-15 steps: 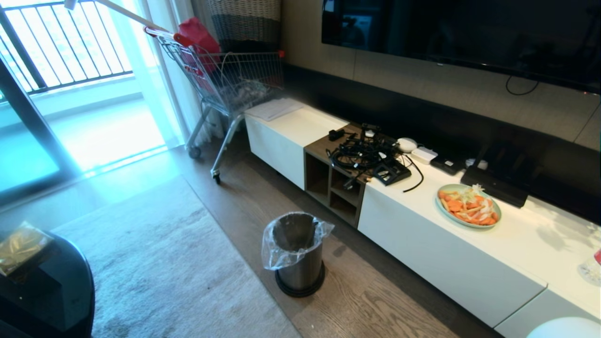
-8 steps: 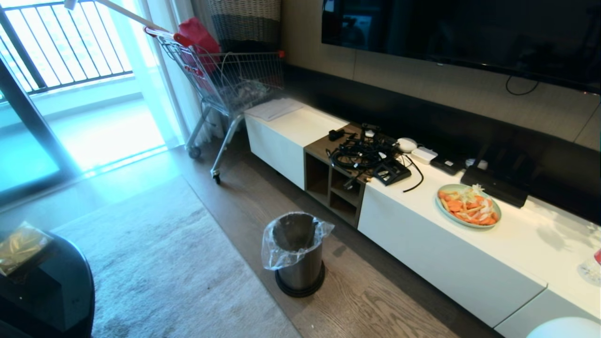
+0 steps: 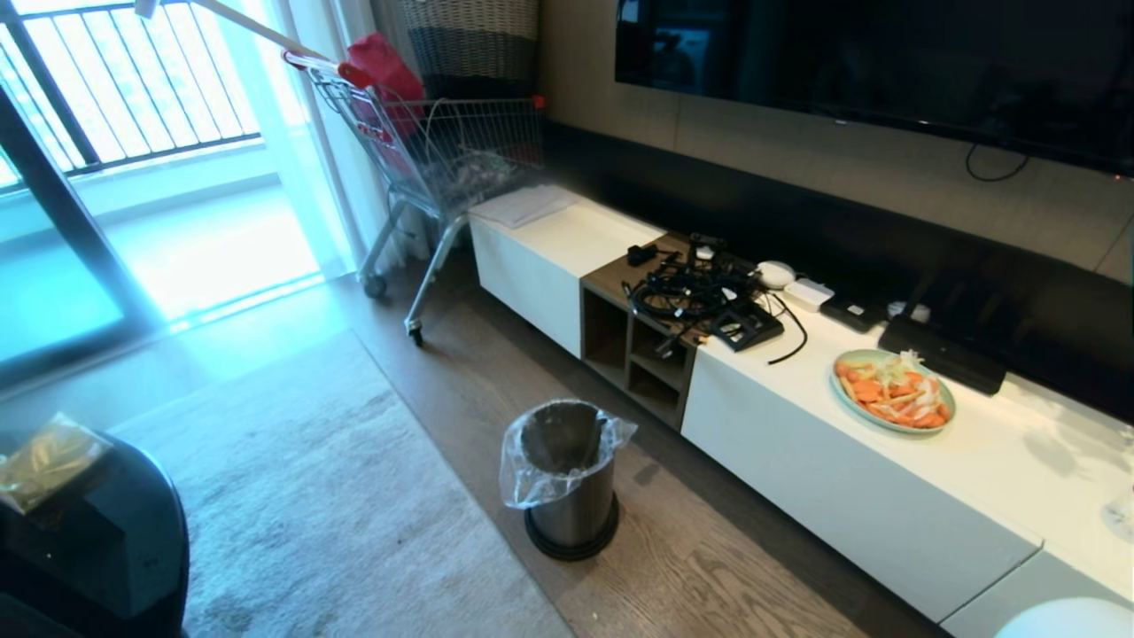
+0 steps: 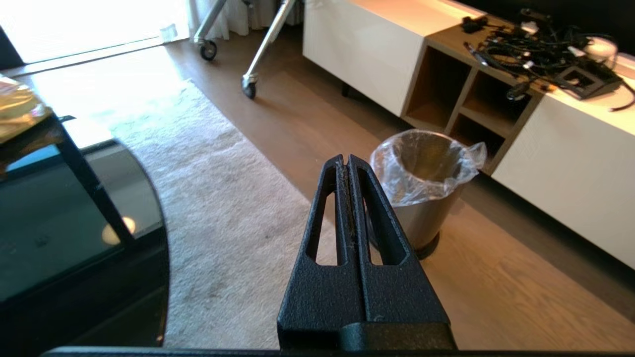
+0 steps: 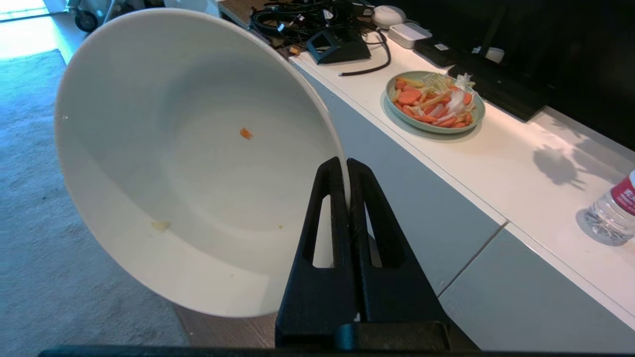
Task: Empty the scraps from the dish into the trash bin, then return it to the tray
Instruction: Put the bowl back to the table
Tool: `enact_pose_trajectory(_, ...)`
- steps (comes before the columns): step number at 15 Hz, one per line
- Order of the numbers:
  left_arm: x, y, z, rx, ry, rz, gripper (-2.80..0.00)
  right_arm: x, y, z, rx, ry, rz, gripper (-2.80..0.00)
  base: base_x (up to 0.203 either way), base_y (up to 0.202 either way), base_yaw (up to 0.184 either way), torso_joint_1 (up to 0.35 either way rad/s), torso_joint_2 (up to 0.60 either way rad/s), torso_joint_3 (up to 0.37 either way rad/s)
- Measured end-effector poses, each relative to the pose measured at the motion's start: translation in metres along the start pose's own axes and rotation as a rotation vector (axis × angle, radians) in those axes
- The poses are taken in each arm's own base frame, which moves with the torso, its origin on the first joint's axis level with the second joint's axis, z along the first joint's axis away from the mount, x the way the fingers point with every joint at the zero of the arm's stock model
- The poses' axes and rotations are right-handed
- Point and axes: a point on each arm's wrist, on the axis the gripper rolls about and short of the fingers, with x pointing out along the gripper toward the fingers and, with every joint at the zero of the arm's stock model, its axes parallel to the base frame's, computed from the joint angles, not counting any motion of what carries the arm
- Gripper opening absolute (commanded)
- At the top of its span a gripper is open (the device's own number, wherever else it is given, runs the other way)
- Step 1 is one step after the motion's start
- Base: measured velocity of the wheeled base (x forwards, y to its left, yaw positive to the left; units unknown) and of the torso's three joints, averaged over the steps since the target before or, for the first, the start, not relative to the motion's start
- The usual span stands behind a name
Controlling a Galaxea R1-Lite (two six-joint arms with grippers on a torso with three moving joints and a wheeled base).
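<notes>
My right gripper is shut on the rim of the dish, a deep cream-white bowl held tilted on its side over the floor. Of the scraps, only an orange fleck and a pale-yellow bit cling inside it. The dish's edge shows at the head view's bottom right. The trash bin, steel with a clear liner, stands on the wood floor before the cabinet. My left gripper is shut and empty, well short of the trash bin. The tray is out of view.
A long low white cabinet carries a pale-green plate of carrot slices, a cable tangle and a water bottle. A shopping cart stands at the back, a black glass table at the left on a grey rug.
The whole head view has shifted slightly to the right, so the camera has moved. Nothing in the scene has moved by itself.
</notes>
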Motion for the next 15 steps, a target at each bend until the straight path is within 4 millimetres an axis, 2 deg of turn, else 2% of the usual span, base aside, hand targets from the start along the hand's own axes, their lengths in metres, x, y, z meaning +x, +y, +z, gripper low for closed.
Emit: enact_pose_trajectory(15, 0.0, 0.0, 0.0, 0.0, 0.0, 0.0, -2.8, 0.0, 0.0, 0.0, 0.0, 0.0, 0.001, -2.8, 0.0, -0.008, 0.167, 0.003, 0.0, 0.002)
